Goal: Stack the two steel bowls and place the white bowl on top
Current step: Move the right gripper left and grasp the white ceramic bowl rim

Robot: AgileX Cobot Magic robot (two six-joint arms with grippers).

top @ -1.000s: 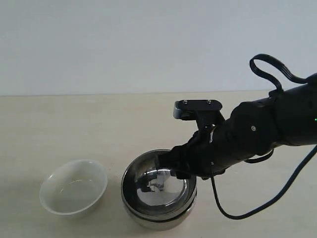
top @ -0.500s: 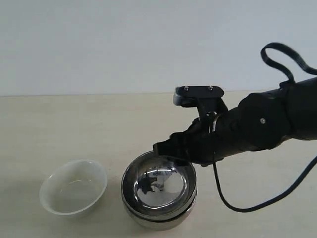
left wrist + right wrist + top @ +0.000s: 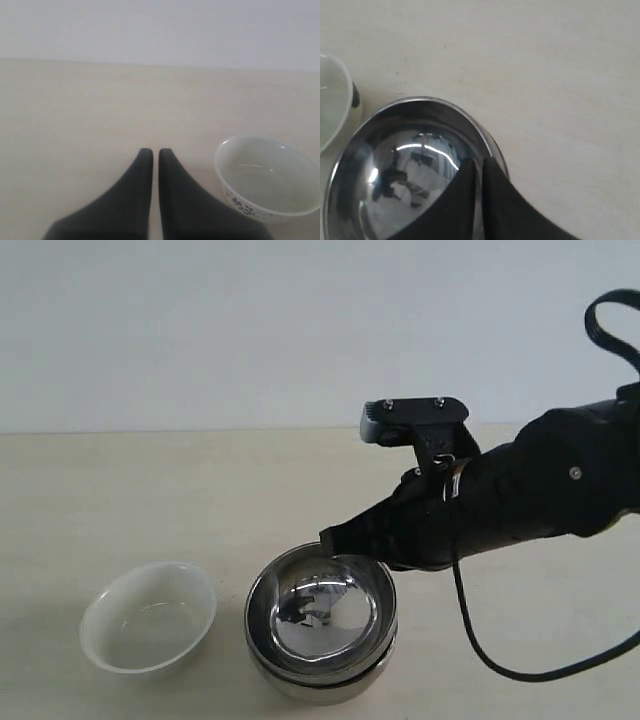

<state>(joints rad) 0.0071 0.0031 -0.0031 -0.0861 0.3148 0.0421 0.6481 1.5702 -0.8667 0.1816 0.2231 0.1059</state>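
Right gripper (image 3: 332,536) — fingers closed on nothing — is lifting clear of the two steel bowls (image 3: 320,615), now nested near centre; the white bowl (image 3: 150,625) is waiting just left on the surface (image 3: 150,490), next for stacking.

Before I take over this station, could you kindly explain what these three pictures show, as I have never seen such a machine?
It is a robot with two arms, each ending in a pair of jaws. The wide picture comes from a camera off the arms; the other two come from cameras on the left and right wrists, looking along the jaws. On the pale table stand two steel bowls, one nested in the other, and beside them, apart, a white bowl. The right arm reaches in with its jaws just above the stack's rim, shut and holding nothing. The left jaws are also shut and empty, with the white bowl in front of them.
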